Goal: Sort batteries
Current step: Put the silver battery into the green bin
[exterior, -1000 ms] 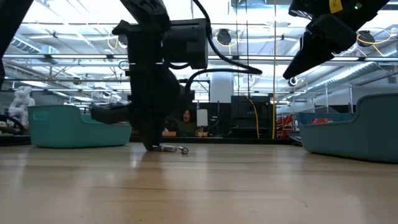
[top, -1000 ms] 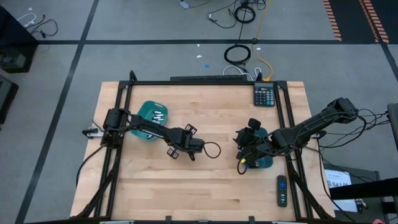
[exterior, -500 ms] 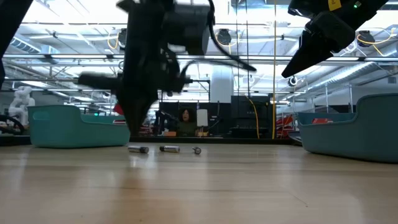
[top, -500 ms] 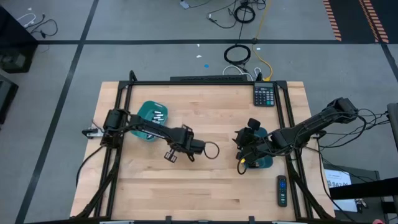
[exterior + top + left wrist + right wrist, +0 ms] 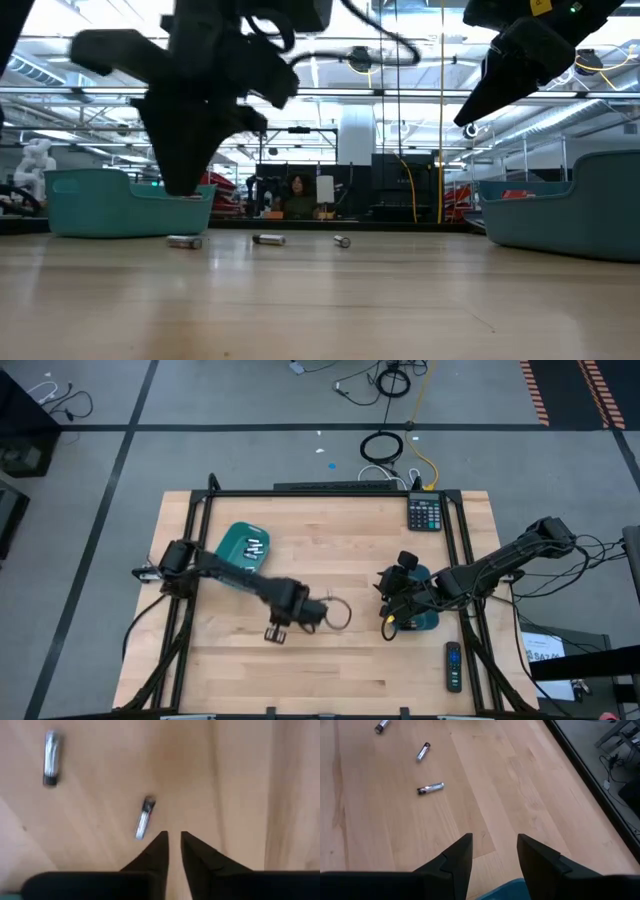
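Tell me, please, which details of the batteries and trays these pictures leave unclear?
- Loose batteries: low view, too small to tell silvery from coppery.
- Right teal tray: high view, the right arm covers its contents.
- Left teal tray: low view, its wall hides what lies inside.
- Loose batteries near the left gripper: high view, too small.

A light wooden table (image 5: 330, 660) carries two teal trays (image 5: 243, 543) (image 5: 420, 622), a black calculator (image 5: 425, 513), a black remote (image 5: 453, 666), and three loose batteries (image 5: 269, 239) near its middle.
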Tool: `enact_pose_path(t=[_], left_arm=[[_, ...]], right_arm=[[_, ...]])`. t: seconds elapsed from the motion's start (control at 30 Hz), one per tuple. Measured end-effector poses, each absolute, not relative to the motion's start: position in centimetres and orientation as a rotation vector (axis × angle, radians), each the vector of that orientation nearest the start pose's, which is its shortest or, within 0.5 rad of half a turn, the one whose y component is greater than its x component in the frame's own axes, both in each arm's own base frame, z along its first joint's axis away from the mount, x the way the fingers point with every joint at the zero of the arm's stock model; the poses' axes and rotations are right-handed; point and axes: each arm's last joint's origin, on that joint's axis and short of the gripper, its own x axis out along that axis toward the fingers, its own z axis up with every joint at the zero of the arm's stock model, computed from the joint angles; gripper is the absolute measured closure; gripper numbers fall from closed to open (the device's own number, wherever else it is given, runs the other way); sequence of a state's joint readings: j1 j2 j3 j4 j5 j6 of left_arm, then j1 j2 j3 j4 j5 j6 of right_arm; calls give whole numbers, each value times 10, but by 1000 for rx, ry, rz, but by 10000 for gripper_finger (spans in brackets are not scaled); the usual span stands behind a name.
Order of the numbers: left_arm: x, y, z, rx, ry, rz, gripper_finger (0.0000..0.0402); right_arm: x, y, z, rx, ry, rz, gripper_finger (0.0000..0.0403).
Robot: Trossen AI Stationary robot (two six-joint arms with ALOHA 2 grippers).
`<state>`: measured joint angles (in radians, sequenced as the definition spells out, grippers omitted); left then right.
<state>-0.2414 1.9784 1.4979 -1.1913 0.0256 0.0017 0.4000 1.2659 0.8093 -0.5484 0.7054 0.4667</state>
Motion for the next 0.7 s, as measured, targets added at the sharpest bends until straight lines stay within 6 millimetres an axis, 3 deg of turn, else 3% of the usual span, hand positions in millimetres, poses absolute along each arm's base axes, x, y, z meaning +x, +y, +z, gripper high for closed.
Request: enact_pose_path(t=[0.1,0.27,0.53,0.7], left_arm=[[343,-110,190,236,1655,-233,311],[334,-133,184,261,1645,-313,306],[320,-120,144,253,1677,-241,307],[315,-117,136,267,1672,-220,307]], right_arm=[[224,74,225,-95,761,-465,257],[225,75,226,-97,754,-459,257],[227,76,228,-75,727,-451,257],[228,76,228,-77,724,-448,257]])
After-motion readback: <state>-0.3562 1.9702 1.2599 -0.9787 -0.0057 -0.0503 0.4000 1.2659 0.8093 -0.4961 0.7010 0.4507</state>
